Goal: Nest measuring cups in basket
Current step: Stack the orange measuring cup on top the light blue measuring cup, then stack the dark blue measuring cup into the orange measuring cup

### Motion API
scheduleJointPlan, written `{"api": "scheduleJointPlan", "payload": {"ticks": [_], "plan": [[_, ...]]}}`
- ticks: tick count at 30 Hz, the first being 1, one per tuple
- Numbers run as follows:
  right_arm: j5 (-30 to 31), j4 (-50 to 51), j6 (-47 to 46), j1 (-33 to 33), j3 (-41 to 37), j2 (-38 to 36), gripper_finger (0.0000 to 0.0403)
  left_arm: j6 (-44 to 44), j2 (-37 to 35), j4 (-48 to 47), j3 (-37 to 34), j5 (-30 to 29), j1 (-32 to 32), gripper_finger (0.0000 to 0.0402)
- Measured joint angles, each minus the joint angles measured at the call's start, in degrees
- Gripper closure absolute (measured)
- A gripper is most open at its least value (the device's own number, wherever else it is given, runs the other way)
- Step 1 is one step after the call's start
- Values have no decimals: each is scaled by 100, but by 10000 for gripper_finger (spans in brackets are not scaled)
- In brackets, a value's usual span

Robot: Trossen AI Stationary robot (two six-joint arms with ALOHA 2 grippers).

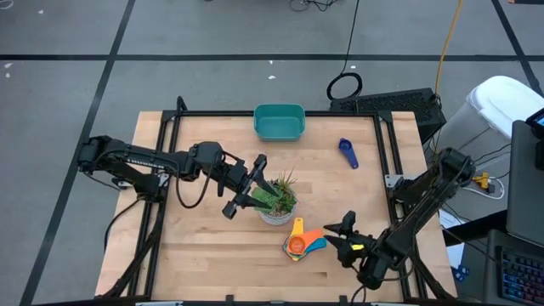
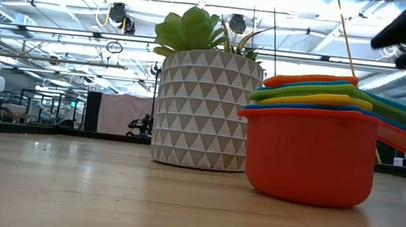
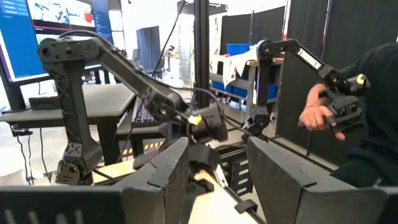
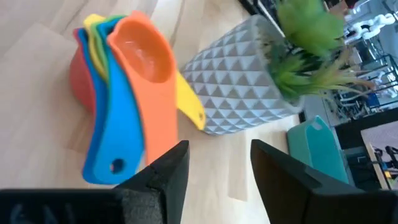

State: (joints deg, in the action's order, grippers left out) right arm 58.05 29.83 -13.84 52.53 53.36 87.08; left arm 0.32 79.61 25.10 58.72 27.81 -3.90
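Right gripper (image 1: 342, 233) sits at the near right of the table, fingers spread, nothing between them; its tips are just beside the handles of the nested stack of measuring cups (image 1: 303, 242) but not touching. Right wrist view: small orange cup (image 4: 144, 56) on top, its flat handle pointing toward the fingers, a light blue handle (image 4: 112, 134) beside it, yellow and green rims under it, a red cup (image 4: 79, 78) at the bottom. Low view confirms the stack rests upright on the wood, the red cup (image 2: 308, 155) carrying the rest.

Just behind the stack, touching or nearly so: potted plant (image 1: 276, 201), white pot with triangle pattern.

Left gripper (image 1: 248, 184) reaches in from the left at mid-table, fingers part open on either side of the plant's leaves, holding nothing. Its wrist view looks across to the right arm and, beyond the table, a person's hand (image 3: 318, 116) on a control handle.

Farther back on the right, well apart from the stack: one dark blue measuring cup (image 1: 347, 150), lying alone.

At the far edge, centre: teal basket (image 1: 279, 121), no cups inside.
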Motion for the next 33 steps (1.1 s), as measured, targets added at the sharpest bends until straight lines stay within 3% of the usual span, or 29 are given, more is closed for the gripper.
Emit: {"api": "scheduleJointPlan", "payload": {"ticks": [6, 9, 13, 16, 18, 23, 28, 33], "plan": [[-143, 1047, -629, -59, 0, -378, 240, -2, 0, -7, 0, 0, 0, 236], [-229, 2506, -2371, -336, 0, -417, 241, -2, 0, -46, 0, 0, 0, 236], [-807, 4389, -5030, -902, -4, -421, 241, 92, 0, -282, -2, -35, -19, 236], [-1017, 5087, -6155, -1233, -4, -437, 241, 359, 0, -422, -2, -247, -85, 236], [-1033, 5175, -6400, -1426, -4, -503, 241, 536, 0, -489, -2, -426, -148, 236], [-1340, 4521, -5489, -2160, -4, -952, 242, 948, -108, -953, -4, -1076, -374, 236], [-1947, 3265, -3508, -3250, -4, -1570, 243, 1401, -271, -1556, -7, -2055, -664, 236], [-2687, 2295, -1755, -4450, -2, -1956, 243, 1520, -478, -2197, 8, -2652, -888, 236]]}}
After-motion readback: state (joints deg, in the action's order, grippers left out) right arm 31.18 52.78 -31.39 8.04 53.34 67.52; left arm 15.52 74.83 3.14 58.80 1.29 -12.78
